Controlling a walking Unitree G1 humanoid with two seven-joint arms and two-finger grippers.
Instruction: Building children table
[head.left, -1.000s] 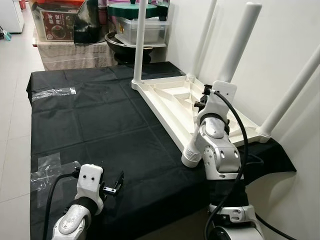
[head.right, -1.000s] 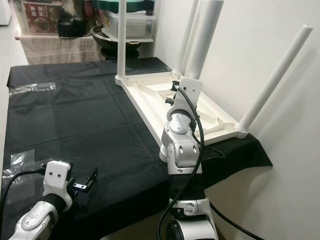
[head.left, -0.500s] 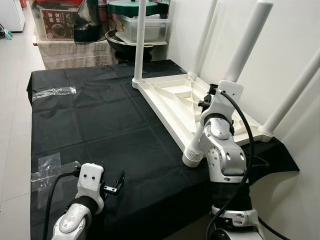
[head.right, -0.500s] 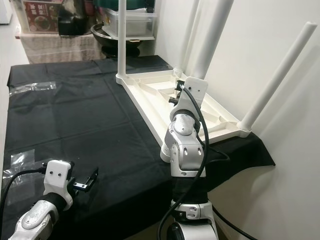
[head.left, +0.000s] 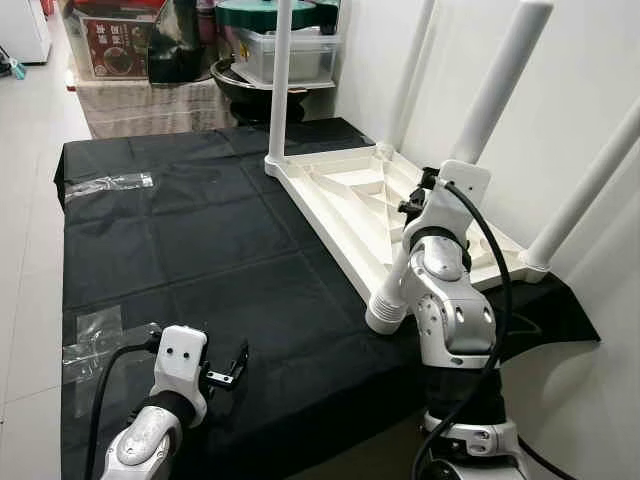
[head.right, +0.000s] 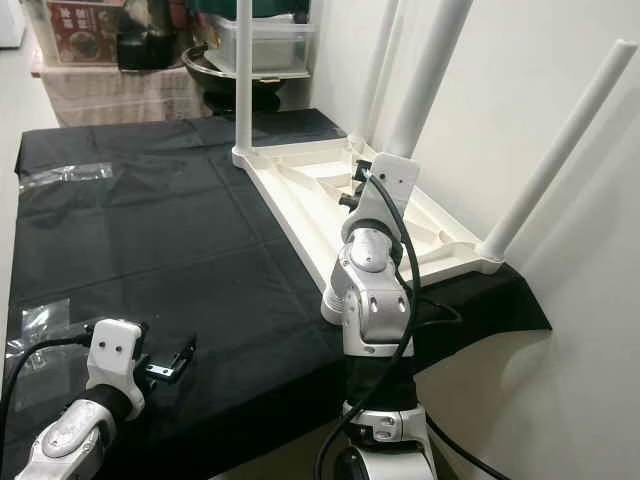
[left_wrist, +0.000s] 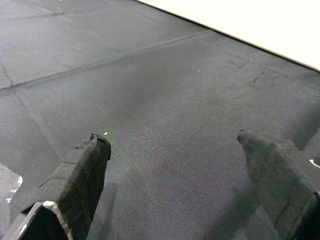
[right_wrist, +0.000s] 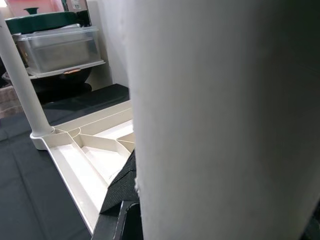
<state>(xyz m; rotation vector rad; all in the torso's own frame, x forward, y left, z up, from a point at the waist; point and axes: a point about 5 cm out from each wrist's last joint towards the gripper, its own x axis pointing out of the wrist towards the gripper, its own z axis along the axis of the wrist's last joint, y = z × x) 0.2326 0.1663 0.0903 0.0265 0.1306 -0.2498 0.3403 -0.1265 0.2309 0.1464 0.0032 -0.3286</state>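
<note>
Black cloth (head.left: 200, 230) covers the bench; pale floor tiles lie along its left edge, a white wall stands at its right edge, and a shelf behind its far edge carries a clear plastic storage box with a green lid (head.left: 285, 45).

Two patches of clear tape (head.left: 105, 185) are stuck to the cloth near the left edge, one far and one near.

At the near left corner, the left gripper (head.left: 232, 366) hangs low over bare cloth. The left wrist view shows its two black fingers (left_wrist: 82, 172) spread well apart with nothing between them.

The white plastic children's table top (head.left: 370, 205) lies upside down along the right edge of the bench, ribbed underside facing up. White cylindrical legs rise from its corners: a thin-looking far-left leg (head.left: 280, 80), a far-right leg close to the wall, and a near-right leg (head.left: 590, 185) leaning toward the wall.

At the near left corner of the table top, the right gripper (head.left: 415, 195) is clamped on the thick white near leg (head.left: 495, 90), whose base socket (head.left: 385, 312) sits at the table top's edge. In the right wrist view this leg stands directly against the fingers (right_wrist: 120, 192).
</note>
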